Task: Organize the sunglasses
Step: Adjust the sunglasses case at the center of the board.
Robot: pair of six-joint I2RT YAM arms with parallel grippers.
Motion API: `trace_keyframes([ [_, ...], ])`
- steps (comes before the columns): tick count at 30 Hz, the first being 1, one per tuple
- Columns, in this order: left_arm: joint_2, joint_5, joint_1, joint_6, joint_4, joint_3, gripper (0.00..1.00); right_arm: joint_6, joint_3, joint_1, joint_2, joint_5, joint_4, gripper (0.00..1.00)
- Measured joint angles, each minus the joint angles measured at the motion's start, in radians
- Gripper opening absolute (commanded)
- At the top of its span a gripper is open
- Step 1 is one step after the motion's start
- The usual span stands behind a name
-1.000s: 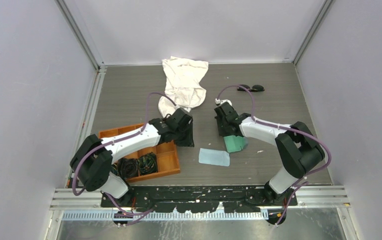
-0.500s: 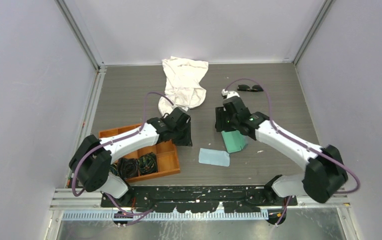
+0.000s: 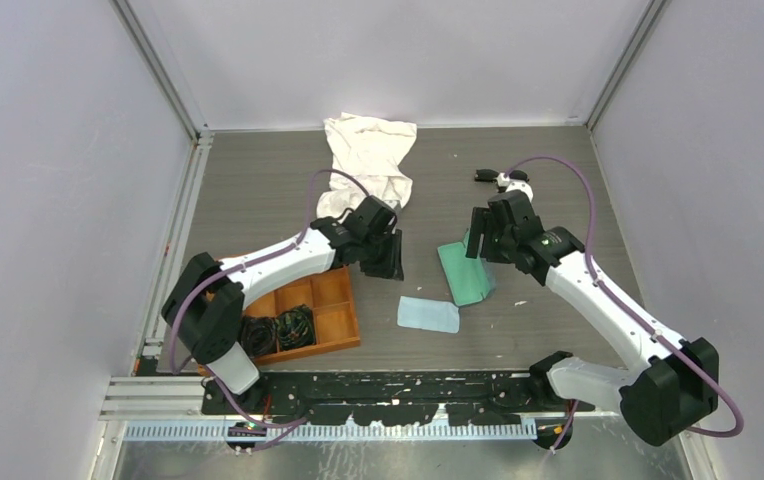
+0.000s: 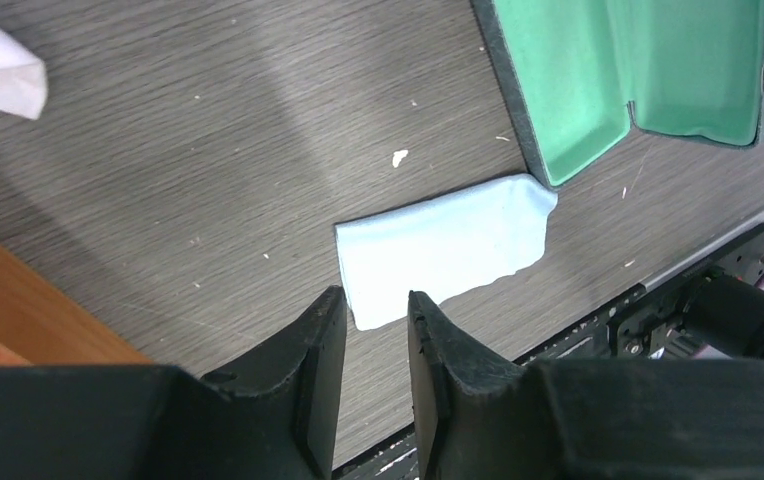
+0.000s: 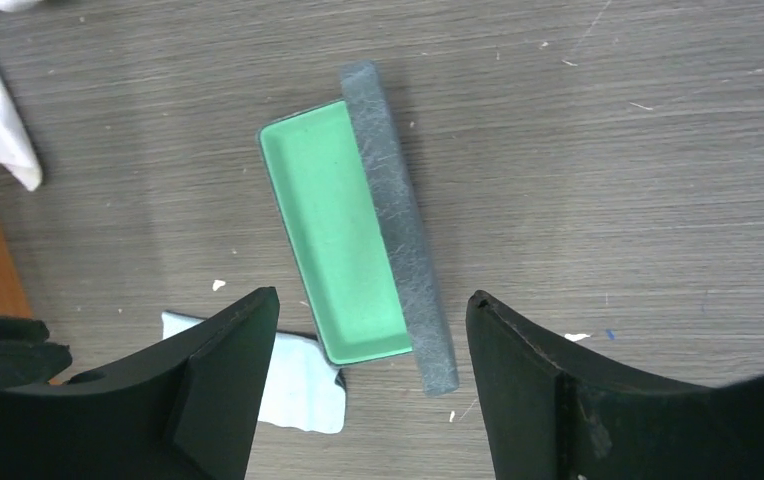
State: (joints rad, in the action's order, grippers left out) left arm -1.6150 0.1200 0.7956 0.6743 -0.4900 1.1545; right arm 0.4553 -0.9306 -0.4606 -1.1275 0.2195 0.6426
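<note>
Green is the colour inside the glasses case (image 5: 338,230), which lies open on the table (image 3: 258,190) with nothing in it. The sunglasses (image 3: 485,177) are not in it yet. They sit on the table farther back than the case, just behind the right arm, which hides part of them, so I cannot tell which way they face.

The right claw (image 5: 368,310) hangs over the open case. Its two fingers are spread wide and it holds nothing. The left claw (image 4: 376,310) is open only a crack. You can see the table through the gap, and it holds nothing too. It hangs over a small light blue cloth (image 4: 438,245) that lies right beside the case. A big white cloth (image 3: 370,160) is at the back, and an orange tray (image 3: 328,300) is near the left arm.

I think the case is ready and the step now is to go and get the sunglasses. The right claw is the closer one. It would need to go to the back and come down with the thin black frame between its fingers. Then it should close softly and bring the sunglasses to the green part of the case. The frame is small and thin, so the claw must line up well or it could push them away.
</note>
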Motion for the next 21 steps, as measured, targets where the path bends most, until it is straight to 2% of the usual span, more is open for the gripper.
trace_keyframes([
  [9, -0.022, 0.061, 0.000, -0.007, -0.003, 0.008, 0.33, -0.018, 0.036, 0.022, 0.005, 0.029, -0.002, 0.73],
  [21, -0.021, 0.105, 0.000, -0.003, 0.007, -0.018, 0.33, -0.118, 0.068, 0.032, -0.124, -0.024, -0.125, 0.72],
])
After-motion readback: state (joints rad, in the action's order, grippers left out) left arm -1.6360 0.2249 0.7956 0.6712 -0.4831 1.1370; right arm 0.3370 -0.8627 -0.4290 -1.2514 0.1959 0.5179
